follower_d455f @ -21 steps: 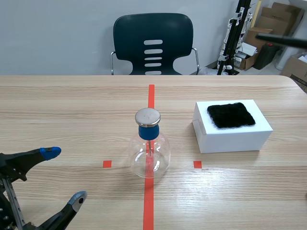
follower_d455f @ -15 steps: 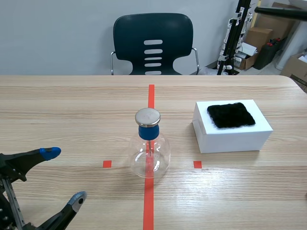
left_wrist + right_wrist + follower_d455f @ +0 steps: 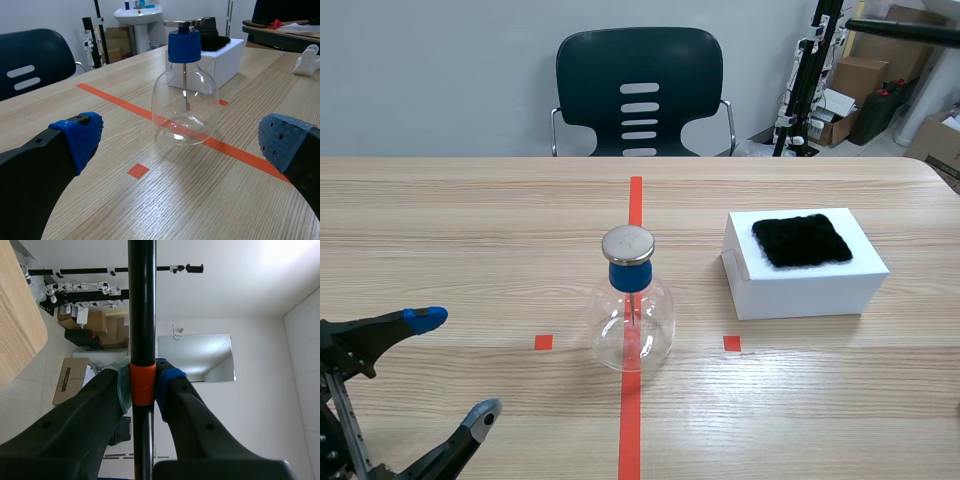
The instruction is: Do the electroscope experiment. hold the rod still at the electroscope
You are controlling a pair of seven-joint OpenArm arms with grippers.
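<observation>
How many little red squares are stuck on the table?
2. One small orange-red tape square lies left of the clear glass flask, another right of it. Others may be hidden.

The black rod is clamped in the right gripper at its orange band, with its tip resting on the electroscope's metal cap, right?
No. The right gripper is shut on the black rod at its orange band, but the tip is not on the metal cap. The scene view shows the rod up at the far right, well clear of the electroscope.

We can read no text, label or number, neither on the electroscope point(image 3: 632, 310) nor on the white box point(image 3: 804, 275).
</observation>
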